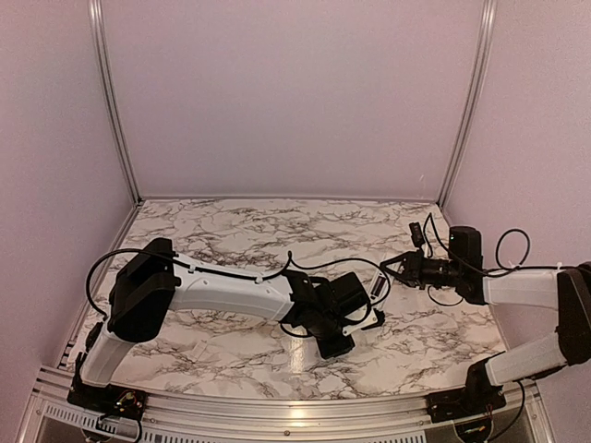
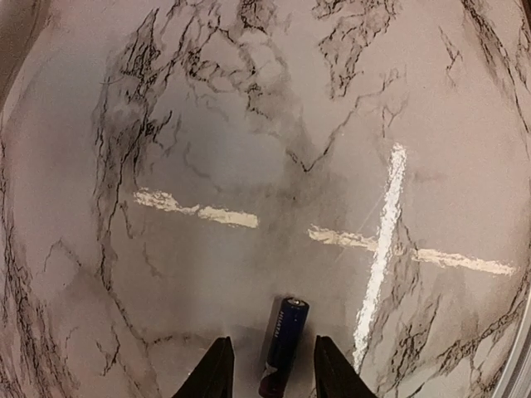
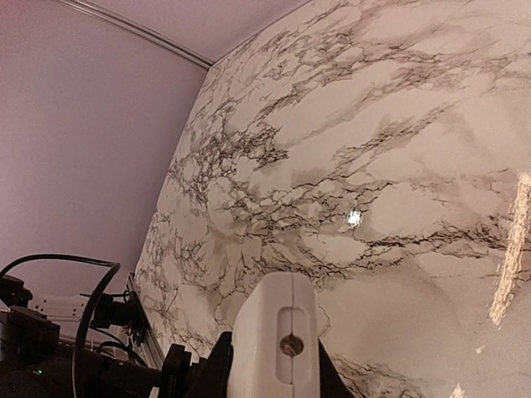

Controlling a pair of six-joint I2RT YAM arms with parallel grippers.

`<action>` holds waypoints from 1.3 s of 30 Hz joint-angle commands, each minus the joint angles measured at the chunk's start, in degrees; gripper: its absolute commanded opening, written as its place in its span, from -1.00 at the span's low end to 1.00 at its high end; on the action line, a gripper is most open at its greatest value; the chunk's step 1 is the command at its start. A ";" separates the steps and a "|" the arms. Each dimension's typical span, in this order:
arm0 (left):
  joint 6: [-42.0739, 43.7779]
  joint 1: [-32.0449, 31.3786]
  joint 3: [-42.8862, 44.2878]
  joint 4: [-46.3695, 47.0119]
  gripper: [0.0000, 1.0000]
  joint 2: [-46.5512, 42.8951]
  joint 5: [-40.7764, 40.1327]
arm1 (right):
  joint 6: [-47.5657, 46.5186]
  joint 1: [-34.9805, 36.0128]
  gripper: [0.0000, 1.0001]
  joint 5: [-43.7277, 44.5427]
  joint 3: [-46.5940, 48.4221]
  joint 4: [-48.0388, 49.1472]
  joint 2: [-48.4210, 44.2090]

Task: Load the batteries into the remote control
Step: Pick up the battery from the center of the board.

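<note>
One battery (image 2: 284, 342), a slim dark cylinder, lies on the marble table between the open fingers of my left gripper (image 2: 274, 373), touching neither finger. A second battery is not in view. My right gripper (image 3: 274, 365) is shut on the white remote control (image 3: 274, 332) and holds it above the table with one end facing the camera. In the top view the left gripper (image 1: 355, 318) points down at the table's middle. The right gripper (image 1: 392, 270) holds the remote (image 1: 377, 288) just to the right of it.
The marble table (image 1: 240, 231) is walled by pale panels at the back and sides. A metal rail (image 1: 277, 406) runs along the near edge. Black cables (image 1: 508, 245) loop around the right arm.
</note>
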 commanded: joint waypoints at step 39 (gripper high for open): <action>-20.31 14.13 -30.28 -15.43 -0.62 -17.84 -3.81 | -1.92 7.98 -1.00 1.26 6.10 1.05 7.02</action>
